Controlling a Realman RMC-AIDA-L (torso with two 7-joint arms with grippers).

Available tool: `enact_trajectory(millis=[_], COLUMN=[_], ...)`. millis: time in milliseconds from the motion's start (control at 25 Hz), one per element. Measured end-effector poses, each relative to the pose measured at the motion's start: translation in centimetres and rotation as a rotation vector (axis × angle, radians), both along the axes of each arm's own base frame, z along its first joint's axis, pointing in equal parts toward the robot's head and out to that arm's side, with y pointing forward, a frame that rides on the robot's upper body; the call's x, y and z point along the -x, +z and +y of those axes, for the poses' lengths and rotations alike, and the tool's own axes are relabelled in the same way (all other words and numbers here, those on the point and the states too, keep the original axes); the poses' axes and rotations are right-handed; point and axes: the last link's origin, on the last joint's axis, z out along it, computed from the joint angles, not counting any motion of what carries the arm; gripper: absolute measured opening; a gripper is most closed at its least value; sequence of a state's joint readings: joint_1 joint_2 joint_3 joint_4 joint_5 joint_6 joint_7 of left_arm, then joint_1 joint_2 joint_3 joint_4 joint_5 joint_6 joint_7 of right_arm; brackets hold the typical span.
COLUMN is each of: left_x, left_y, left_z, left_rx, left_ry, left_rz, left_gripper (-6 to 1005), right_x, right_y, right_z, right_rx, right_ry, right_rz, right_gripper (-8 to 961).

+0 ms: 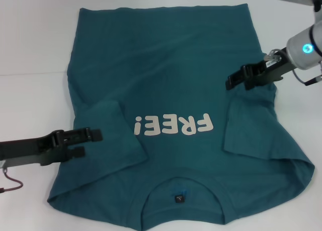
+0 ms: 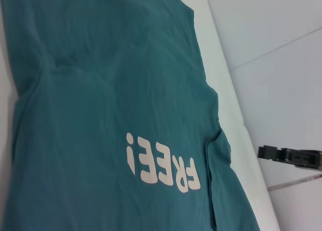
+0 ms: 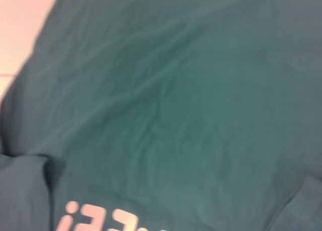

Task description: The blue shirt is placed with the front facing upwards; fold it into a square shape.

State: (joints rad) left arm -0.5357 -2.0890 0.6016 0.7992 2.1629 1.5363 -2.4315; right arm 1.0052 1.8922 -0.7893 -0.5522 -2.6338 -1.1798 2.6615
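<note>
The big teal-blue cotton T-shirt [image 1: 171, 90] lies face up across the white table [image 1: 30, 45], both sleeves already folded in. Looks soft and floppy, so I'd grab the hem edge. Left tool [image 1: 90, 140] fully open, right tool [image 1: 236, 79] nearly closed, both empty

There is one shirt [image 1: 171, 75], with two sleeves folded in and one collar tag [image 1: 178, 198]. One table [image 1: 30, 50] bears it. Two grippers are present: left gripper [image 1: 85, 140] and right gripper [image 1: 236, 79].

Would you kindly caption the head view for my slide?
Blue shirt lies front-up, both sleeves folded inward; left pincer and right pincer flank it.
</note>
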Motion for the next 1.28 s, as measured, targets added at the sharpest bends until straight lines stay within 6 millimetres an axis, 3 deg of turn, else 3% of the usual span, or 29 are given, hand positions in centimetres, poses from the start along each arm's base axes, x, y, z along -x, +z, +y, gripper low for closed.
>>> enact_trajectory(millis=[280,680,1280], left_x=[1.1,4.4,6.7], left_y=[1.7,2.4,1.8], left_z=[-1.3,-3.5,-4.2], left_rx=[0.020,0.048,0.038], left_ry=[0.056,0.266,0.389], left_rz=[-0.048,-0.028,0.031], left_gripper=[946,947,946], right_x=[-2.1,-3.0,-2.8], right_y=[3.5,4.2,4.0], right_z=[-1.7,-2.7,-2.6], right_rx=[-0.007,0.019,0.017], right_ry=[-0.018,-0.051,-0.046], right_rz=[0.083,0.110,0.113], right_gripper=[633,632,632])
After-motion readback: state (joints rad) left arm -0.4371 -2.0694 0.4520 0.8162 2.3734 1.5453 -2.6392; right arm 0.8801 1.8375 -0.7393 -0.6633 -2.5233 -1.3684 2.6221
